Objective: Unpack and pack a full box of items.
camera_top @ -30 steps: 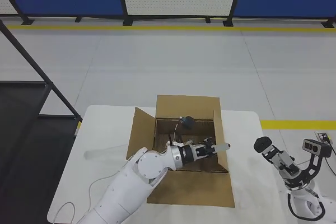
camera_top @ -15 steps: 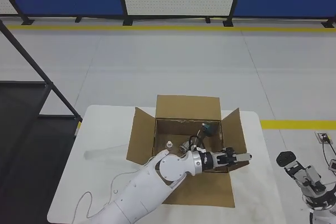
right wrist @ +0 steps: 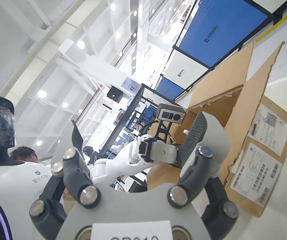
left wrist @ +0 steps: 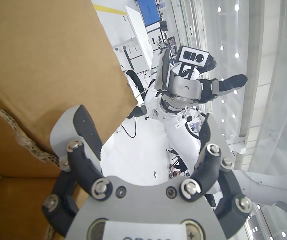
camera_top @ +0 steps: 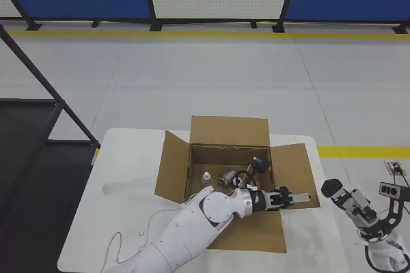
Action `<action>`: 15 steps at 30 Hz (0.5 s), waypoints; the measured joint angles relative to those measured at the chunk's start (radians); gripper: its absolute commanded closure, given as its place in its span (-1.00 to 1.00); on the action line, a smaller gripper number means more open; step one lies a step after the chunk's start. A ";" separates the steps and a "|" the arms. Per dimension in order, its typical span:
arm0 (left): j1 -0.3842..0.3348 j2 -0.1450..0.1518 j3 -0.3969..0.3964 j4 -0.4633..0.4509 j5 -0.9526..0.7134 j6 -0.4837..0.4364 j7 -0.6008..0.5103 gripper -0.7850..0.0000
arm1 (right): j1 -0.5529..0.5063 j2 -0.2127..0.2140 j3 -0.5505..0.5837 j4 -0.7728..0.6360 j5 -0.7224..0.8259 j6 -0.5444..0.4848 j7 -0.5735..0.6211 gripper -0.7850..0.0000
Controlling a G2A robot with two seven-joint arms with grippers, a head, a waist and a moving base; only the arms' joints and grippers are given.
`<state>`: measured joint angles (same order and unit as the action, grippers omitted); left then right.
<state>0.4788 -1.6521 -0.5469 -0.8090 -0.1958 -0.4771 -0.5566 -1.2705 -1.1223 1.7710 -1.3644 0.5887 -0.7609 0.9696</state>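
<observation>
White table (camera_top: 130, 160), black metal rack (camera_top: 34, 130) just beside its left edge. Blue partition panels (camera_top: 82, 8) at the far side, yellow floor stripe (camera_top: 191, 33) in front of them. 2nd yellow stripe (camera_top: 372, 151) right of the table, floor socket (camera_top: 394, 166) near it.

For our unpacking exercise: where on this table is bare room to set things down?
Bare table lies between the left flap of the box and the table edge. At the right flap it is crowded: the left gripper over it, the right gripper beyond.
</observation>
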 measured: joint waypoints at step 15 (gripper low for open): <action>0.005 -0.013 -0.052 0.004 0.036 -0.056 -0.024 -1.00 | 0.079 0.010 -0.064 0.079 -0.136 0.061 -0.024 -1.00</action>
<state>0.4835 -1.6654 -0.5991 -0.8046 -0.1600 -0.5335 -0.5809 -1.1919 -1.1124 1.7070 -1.2854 0.4524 -0.7000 0.9456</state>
